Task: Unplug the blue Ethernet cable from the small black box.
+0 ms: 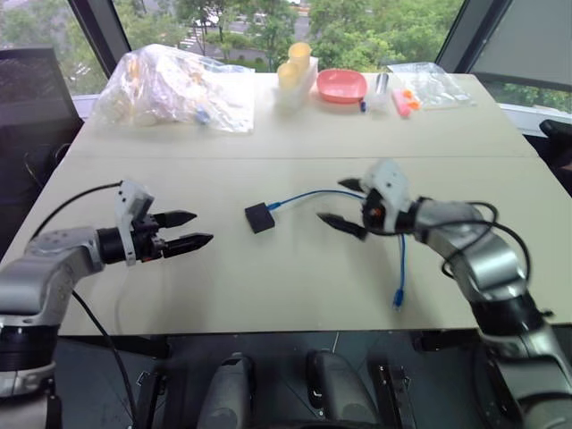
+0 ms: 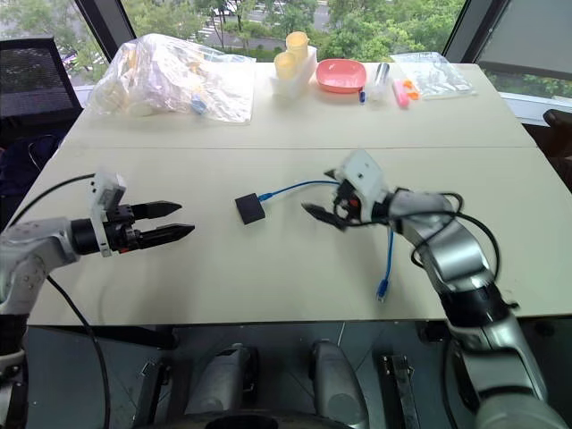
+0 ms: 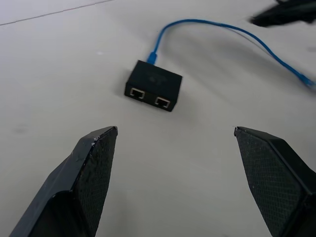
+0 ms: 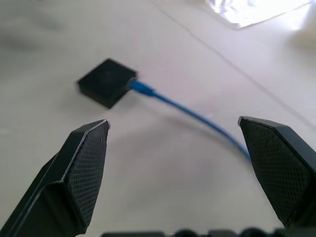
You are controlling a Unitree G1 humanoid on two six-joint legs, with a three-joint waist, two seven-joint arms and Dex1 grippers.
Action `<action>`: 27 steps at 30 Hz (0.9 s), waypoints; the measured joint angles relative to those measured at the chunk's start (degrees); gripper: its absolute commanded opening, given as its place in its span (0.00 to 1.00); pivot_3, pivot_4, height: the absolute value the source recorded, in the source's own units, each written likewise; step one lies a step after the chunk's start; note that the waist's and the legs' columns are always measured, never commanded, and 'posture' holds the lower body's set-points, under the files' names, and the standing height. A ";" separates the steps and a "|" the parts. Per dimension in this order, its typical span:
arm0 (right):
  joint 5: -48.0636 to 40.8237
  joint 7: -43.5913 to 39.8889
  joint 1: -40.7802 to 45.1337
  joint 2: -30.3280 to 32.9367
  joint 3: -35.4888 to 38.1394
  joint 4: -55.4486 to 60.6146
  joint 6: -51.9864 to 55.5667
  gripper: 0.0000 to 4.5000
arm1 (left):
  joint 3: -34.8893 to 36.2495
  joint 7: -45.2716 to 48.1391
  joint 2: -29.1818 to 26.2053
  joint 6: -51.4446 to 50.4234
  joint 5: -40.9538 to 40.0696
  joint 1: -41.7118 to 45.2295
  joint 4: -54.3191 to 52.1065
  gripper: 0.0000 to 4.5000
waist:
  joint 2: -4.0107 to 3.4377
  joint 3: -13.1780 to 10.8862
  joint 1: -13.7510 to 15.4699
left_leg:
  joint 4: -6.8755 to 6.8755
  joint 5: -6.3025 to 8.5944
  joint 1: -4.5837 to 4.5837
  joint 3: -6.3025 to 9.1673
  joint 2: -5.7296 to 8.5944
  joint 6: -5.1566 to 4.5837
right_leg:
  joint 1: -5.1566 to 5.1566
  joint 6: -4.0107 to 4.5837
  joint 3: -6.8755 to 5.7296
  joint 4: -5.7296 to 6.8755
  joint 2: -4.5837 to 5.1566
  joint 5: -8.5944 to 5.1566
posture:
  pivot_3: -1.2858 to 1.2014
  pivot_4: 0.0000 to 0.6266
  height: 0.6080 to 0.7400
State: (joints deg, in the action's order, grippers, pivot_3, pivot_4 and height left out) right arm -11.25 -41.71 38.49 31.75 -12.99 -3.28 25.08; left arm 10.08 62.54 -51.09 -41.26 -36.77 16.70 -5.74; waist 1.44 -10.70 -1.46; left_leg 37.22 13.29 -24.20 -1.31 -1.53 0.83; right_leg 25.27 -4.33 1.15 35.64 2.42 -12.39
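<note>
Blue Ethernet cable [image 1: 399, 268] trailing rightward, small black box [image 1: 259, 217]

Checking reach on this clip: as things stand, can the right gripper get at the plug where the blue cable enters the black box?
Probably yes. The right gripper is open, empty, facing the small black box, with the blue Ethernet cable running beneath it.

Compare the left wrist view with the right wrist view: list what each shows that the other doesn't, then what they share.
Left wrist view alone: the small black box's face with two empty ports, and the dark blurred tip of the right claw over the cable. Right wrist view alone: a crinkled clear plastic bag at the table's far side. Both: the box on the pale table, the blue Ethernet cable plugged into one side of the box, and each claw's own two fingers spread open.
</note>
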 measured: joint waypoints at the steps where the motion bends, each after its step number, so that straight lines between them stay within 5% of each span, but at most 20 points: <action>1: 2.35 0.12 3.65 -2.09 -1.87 -5.99 -2.68 0.97 | -0.22 1.62 -1.58 -0.87 -0.31 0.45 -0.14 0.88 | 0.00 0.00 -0.28 | -0.02 0.00 0.01 -0.01 0.00 0.00 | 0.03 0.00 0.01 0.05 -0.01 0.00 | 0.52 0.24 1.00; 8: 15.70 -6.23 25.15 -15.99 -11.28 -51.42 -25.93 0.97 | 0.12 5.34 -4.60 -2.19 -1.48 1.54 -2.10 0.88 | 0.00 -0.01 -1.08 | -0.15 0.00 -0.06 -0.01 0.02 0.00 | 0.12 -0.24 0.01 0.20 0.07 0.10 | 0.52 0.24 1.00; 17: 23.68 -11.46 35.52 -22.39 -11.01 -72.50 -33.05 0.97 | 5.55 -4.03 1.10 -3.38 -3.99 -7.71 -10.42 0.88 | 0.03 0.00 -1.16 | -0.12 -0.02 0.17 -0.01 -0.10 0.04 | 0.09 -0.12 0.05 0.47 0.13 0.03 | 0.52 0.24 1.00; 20: 24.39 -12.05 35.76 -23.83 -9.73 -73.71 -32.39 0.78 | 7.33 -6.67 1.98 -3.52 -4.59 -9.52 -12.24 0.89 | 0.04 0.01 -1.24 | -0.14 -0.02 0.41 -0.02 -0.17 0.06 | -0.08 -0.03 0.06 0.50 0.06 0.00 | 0.52 0.24 1.00; 27: 24.70 -18.13 34.35 -26.47 -6.58 -74.31 -30.51 0.01 | 9.45 -9.97 2.26 -3.41 -5.10 -10.67 -12.79 0.89 | 0.04 0.01 -2.21 | -0.23 -0.01 0.91 -0.06 -0.21 0.07 | -0.51 0.00 0.11 0.50 0.02 -0.01 | 0.52 0.24 1.00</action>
State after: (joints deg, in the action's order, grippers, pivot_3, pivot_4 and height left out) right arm 13.45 -59.83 72.83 5.28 -19.56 -77.59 -5.43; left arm 19.53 52.56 -48.83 -44.67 -41.87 6.03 -18.53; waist 1.48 -10.69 -3.67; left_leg 36.98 13.28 -23.29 -1.37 -1.74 0.90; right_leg 24.76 -4.33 1.26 36.14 2.43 -12.40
